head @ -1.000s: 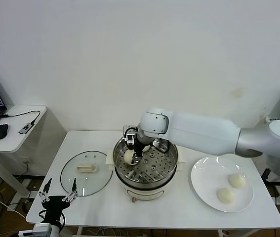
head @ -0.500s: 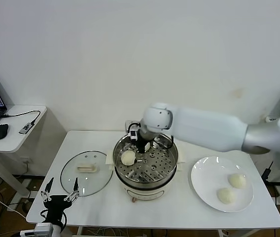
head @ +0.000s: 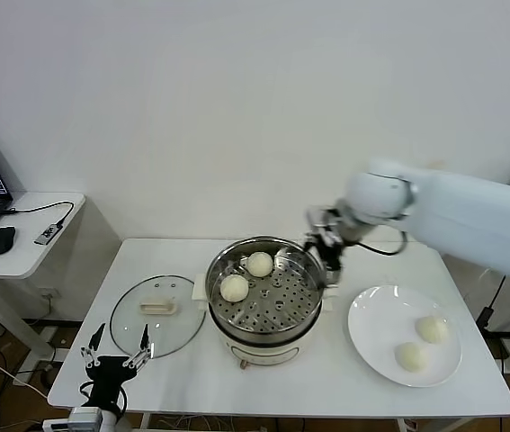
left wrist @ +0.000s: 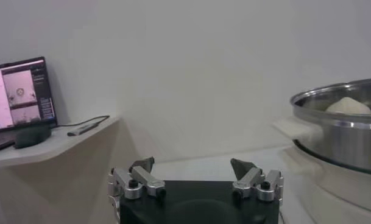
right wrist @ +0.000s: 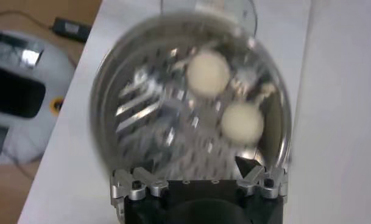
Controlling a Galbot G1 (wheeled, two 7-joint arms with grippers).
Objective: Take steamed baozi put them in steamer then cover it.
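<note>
**Two buns in the pot, two on the plate**

The right gripper [head: 325, 241] hangs empty above the steamer's [head: 264, 310] right rim, its fingers spread wide. In the right wrist view those fingers [right wrist: 249, 169] frame the perforated tray from above. Two steamed baozi [head: 260, 264] [head: 234, 287] sit on the tray's left and rear part, close together. To the right, a white plate [head: 371, 340] carries the other two buns [head: 432, 328] [head: 411, 356]. Left of the steamer, the glass cover [head: 157, 314] lies flat on the white table [head: 192, 378]. The left gripper [head: 117, 355] waits, opened wide, at the table's front left edge near the cover.
</note>
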